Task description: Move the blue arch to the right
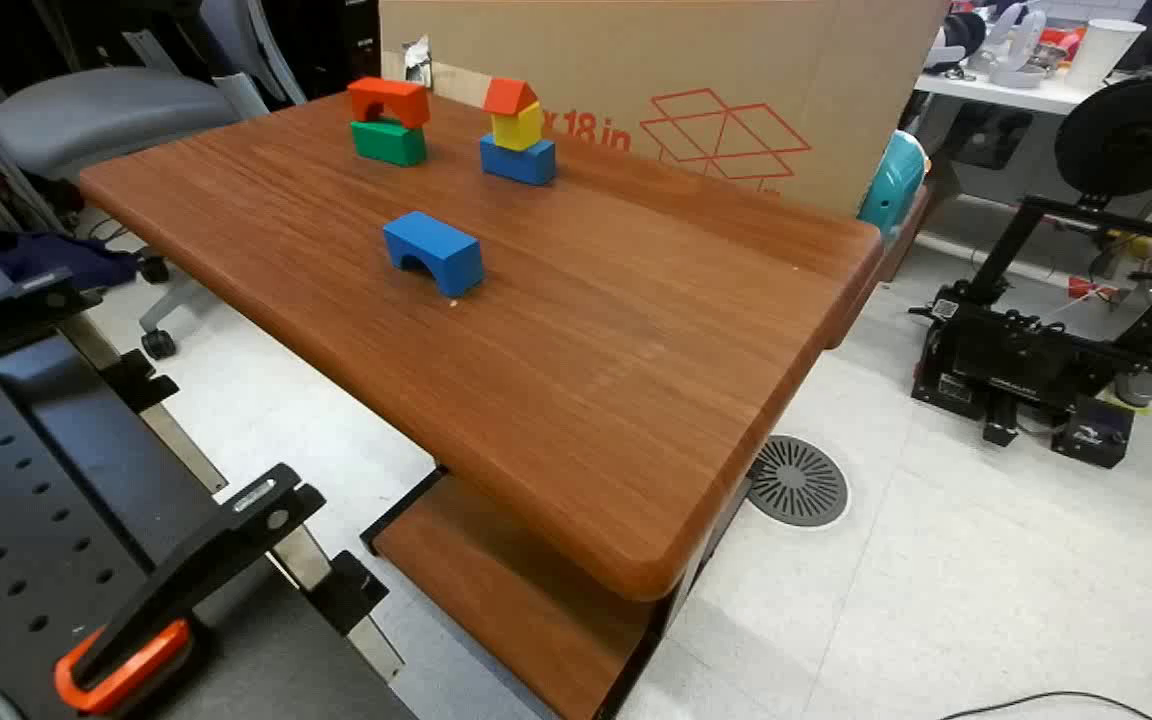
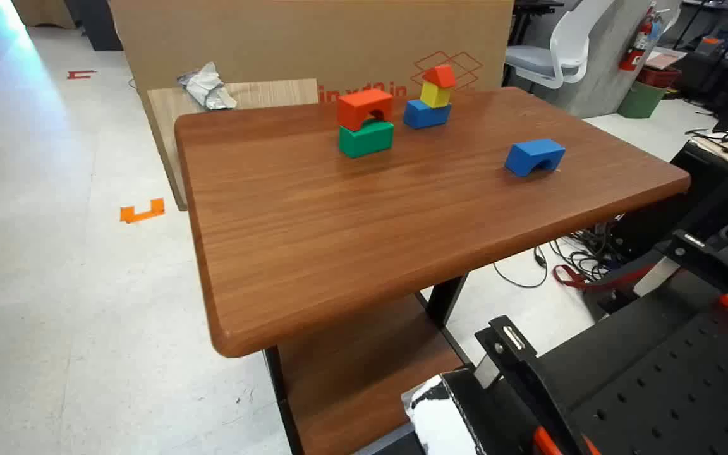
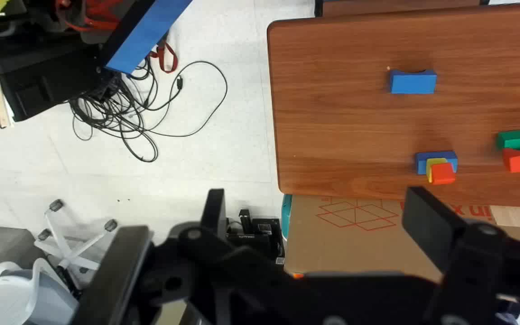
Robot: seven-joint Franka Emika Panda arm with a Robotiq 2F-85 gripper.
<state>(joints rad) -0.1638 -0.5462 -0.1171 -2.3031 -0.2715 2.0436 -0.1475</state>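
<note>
Brown and wooden, the table (image 1: 636,350) is carrying the blue arch (image 1: 436,248), which is standing notch down on its 2 feet, presumably for steadiness. The green-and-red stack (image 1: 396,135) and blue-yellow-red stack (image 1: 516,130) are sitting apart from it, likely leaving its sides reachable. The gripper (image 3: 316,216) is gaping wide, holding nothing. In both exterior views, bare table is running rightward from the arch toward the limiting rounded edge (image 1: 766,410).

Wood-grain worktop (image 1: 626,370) | red arch (image 2: 355,109) atop green block (image 2: 367,140) | red roof-shaped block (image 2: 440,76) on yellow cube (image 2: 435,95) on blue rectangular block (image 2: 427,115) | red-printed cardboard (image 1: 716,65) standing behind worktop in both exterior views | floor (image 1: 836,620): 3D printer (image 1: 1026,355), round grate (image 1: 799,482), tangled cables (image 3: 102,113) | background: white cup (image 1: 1104,52) on white table (image 1: 1024,95), fire extinguisher (image 2: 637,44), white office chair (image 2: 574,43)
</note>
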